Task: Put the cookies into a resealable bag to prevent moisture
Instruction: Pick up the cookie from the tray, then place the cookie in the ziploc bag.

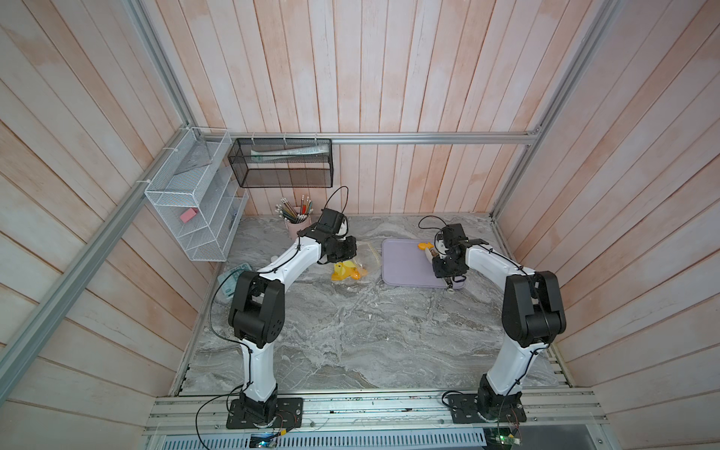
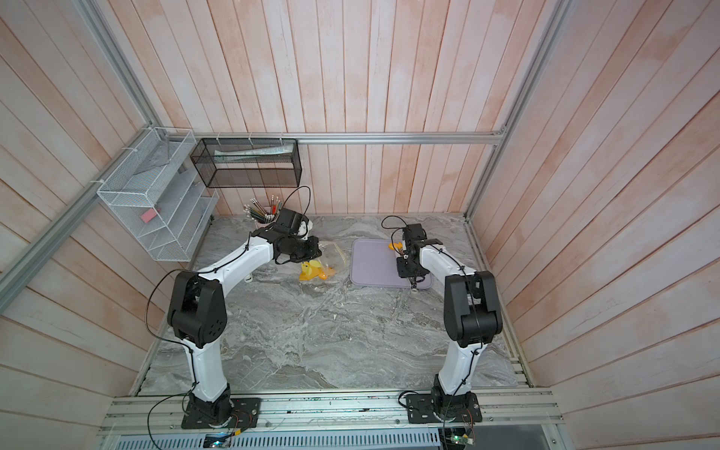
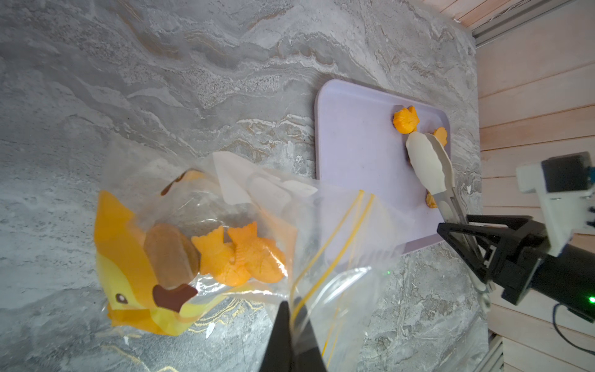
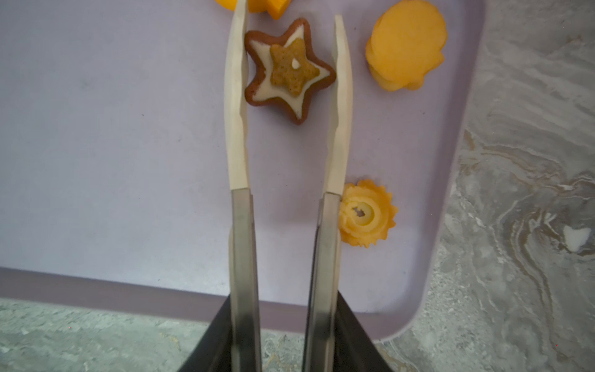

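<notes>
The grey marble bench [image 1: 350, 331] carries a lilac tray [image 1: 401, 269] in its far half, toward the right edge. The bag [image 3: 225, 232] is just left of the tray, about midway between the bench's left and right edges. The bag's long axis runs roughly left to right. Its two yellow seal strips and parted mouth face the tray, and its yellow printed bottom points toward the left edge and rests on the bench. The left end effector [image 3: 292, 306] is pressed together on the bag's clear lip beside the strips, with that end lifted off the bench. Inside, near the bottom, a brown cookie [image 3: 170, 254] lies against two orange fish cookies [image 3: 240, 254] that touch side by side. The right end effector [image 4: 283, 319] hangs over the tray's near right corner, clamped on the metal arms of the tongs [image 4: 240, 128], which point toward the far edge. The tongs' white tips stand apart on either side of a star cookie [image 4: 288, 69] lying flat on the tray, and one tip touches it. A round cookie [image 4: 405, 45] lies just beside the tips, nearer the tray's right edge. A swirl cookie [image 4: 367, 214] sits against one tong arm, nearer the near edge. A lone fish cookie [image 3: 405, 120] lies beyond the tips by the tray's far edge. A pencil cup [image 1: 296, 226] stands in the far left corner.
</notes>
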Motion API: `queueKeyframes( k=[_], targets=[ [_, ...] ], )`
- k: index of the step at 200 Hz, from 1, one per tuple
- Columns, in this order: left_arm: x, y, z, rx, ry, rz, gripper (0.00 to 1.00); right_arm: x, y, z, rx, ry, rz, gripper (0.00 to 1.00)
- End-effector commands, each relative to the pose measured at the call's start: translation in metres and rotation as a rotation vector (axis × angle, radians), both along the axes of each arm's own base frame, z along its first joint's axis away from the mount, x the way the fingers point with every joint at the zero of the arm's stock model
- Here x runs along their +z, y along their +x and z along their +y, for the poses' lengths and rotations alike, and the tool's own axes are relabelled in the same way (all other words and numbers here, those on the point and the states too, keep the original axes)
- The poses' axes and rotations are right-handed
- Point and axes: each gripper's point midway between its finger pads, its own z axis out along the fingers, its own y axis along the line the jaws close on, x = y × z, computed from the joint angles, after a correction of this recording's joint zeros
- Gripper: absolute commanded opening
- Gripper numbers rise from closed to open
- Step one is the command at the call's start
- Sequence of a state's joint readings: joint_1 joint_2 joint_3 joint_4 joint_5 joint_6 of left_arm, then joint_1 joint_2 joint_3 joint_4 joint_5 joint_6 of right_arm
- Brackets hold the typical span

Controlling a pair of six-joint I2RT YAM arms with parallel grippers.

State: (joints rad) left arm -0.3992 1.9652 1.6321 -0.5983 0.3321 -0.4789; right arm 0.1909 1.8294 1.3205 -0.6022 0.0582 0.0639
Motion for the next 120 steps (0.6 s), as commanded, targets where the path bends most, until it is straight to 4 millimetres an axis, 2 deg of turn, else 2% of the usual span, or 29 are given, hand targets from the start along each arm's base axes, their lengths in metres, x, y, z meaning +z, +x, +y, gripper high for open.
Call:
queueKeyframes(
  k=[1,30,53,88,120],
  targets=[
    [0.013,-0.001,0.003,0.004,-0.01,-0.03,0.0,0.032,-0.004,0.004,0.003,0.042,-0.064,0.35],
    [0.014,0.0,0.002,0.003,-0.02,-0.029,0.0,0.053,-0.017,0.013,0.031,0.101,-0.082,0.35],
    [0.012,-0.001,0.0,-0.001,-0.023,-0.025,0.0,0.07,-0.034,0.033,0.098,0.176,-0.089,0.35],
    [0.011,-0.002,-0.003,-0.008,-0.027,-0.019,0.0,0.099,-0.065,0.089,0.275,0.275,-0.111,0.35],
    [0.014,-0.002,-0.006,-0.014,-0.032,-0.024,0.0,0.114,-0.089,0.142,0.422,0.368,-0.099,0.35]
  ],
)
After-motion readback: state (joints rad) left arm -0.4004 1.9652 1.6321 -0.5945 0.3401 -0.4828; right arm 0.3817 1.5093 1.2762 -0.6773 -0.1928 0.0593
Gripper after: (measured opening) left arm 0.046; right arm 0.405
